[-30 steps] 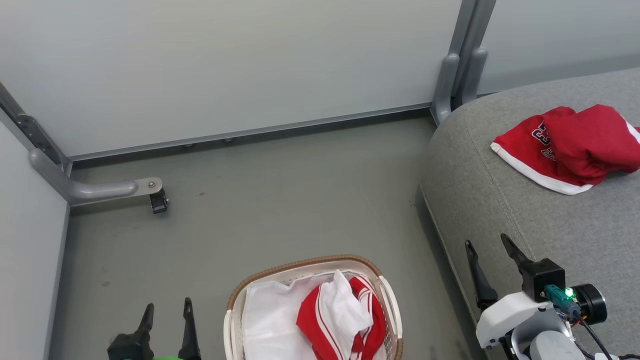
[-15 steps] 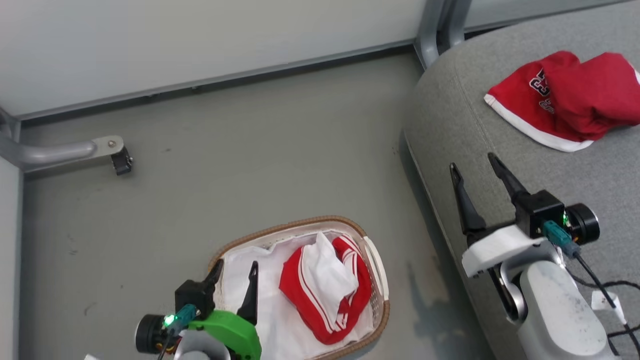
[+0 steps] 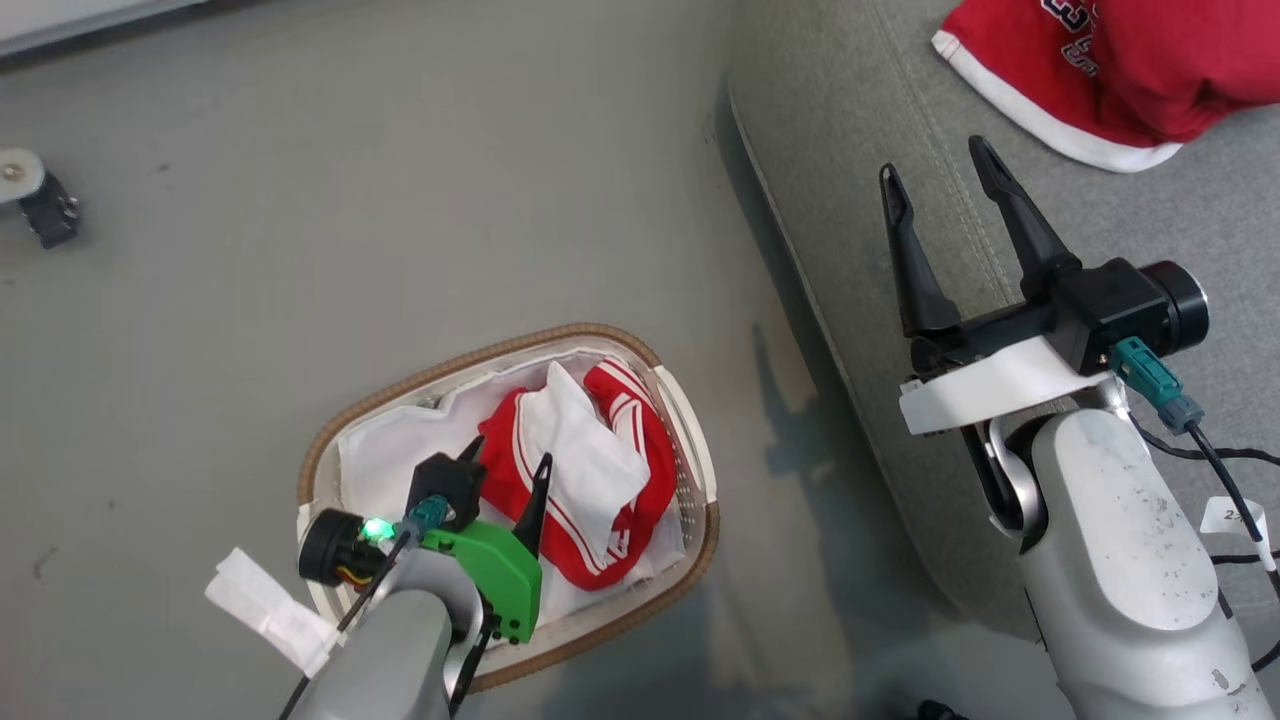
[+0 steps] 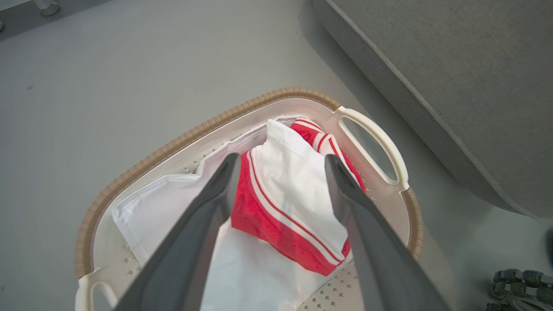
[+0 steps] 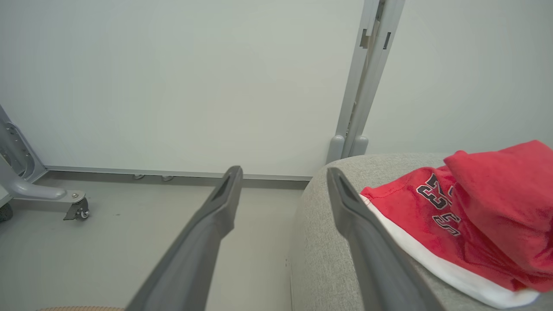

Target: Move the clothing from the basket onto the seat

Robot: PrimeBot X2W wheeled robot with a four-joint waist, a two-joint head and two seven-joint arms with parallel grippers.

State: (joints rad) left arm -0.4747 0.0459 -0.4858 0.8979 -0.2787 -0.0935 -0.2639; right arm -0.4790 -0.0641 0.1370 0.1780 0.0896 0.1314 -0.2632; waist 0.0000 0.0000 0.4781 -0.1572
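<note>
Inside the basket (image 3: 455, 358), a red-and-white garment (image 3: 585, 455) sits partly hidden behind the wide-spread, empty left gripper (image 3: 510, 450); right of the basket, the equally wide right gripper (image 3: 930, 158) overlaps the seat (image 3: 860, 120), whose lettered garment (image 3: 1100, 80) is cropped.

You have one basket (image 3: 697, 455), one seat (image 3: 850, 120), one striped garment (image 3: 590, 470) and one lettered garment (image 3: 1150, 70), possibly more bundled underneath.
</note>
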